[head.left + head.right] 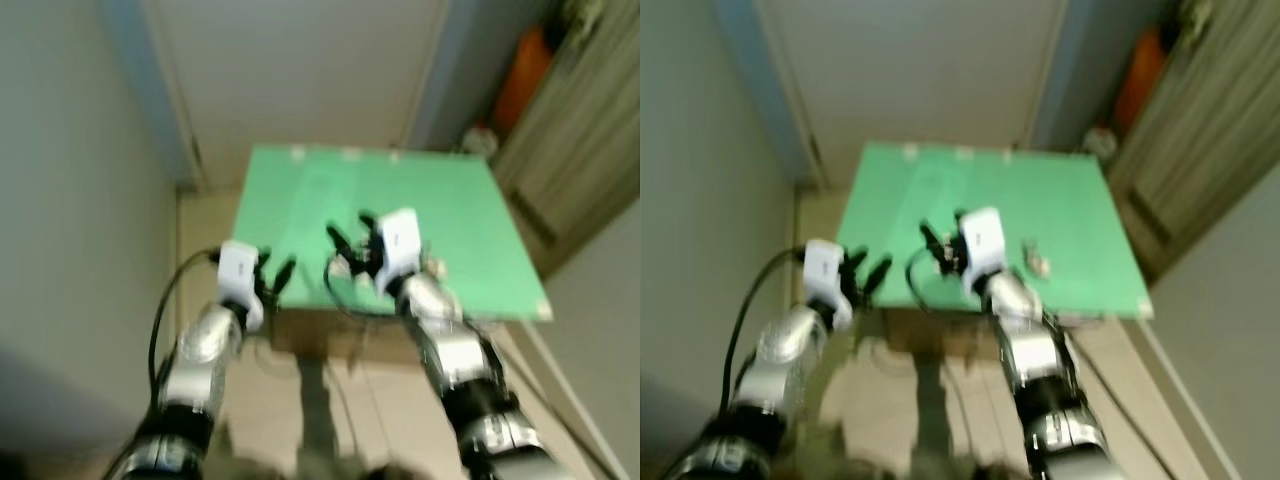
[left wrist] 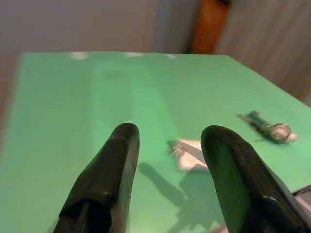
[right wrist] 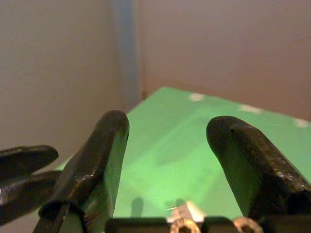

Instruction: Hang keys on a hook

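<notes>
A small bunch of keys (image 1: 1037, 260) lies on the green table top (image 1: 440, 200), near its front right part; the left wrist view has the keys (image 2: 269, 130) off to one side of the fingers. My right gripper (image 1: 350, 238) hovers open over the table's front middle, just left of the keys, with nothing between its fingers (image 3: 99, 160). At the table's front left edge my left gripper (image 1: 274, 272) is also open and empty, its fingers (image 2: 109, 174) pointing across the table. A small pale patch (image 2: 187, 151) lies on the green surface ahead of them.
The table stands in a narrow space with a grey wall (image 1: 70, 200) on the left and a white door (image 1: 300, 70) behind it. A wooden cabinet (image 1: 585, 130) and an orange object (image 1: 522, 75) are at the right. Pale floor tiles (image 1: 350, 390) lie below.
</notes>
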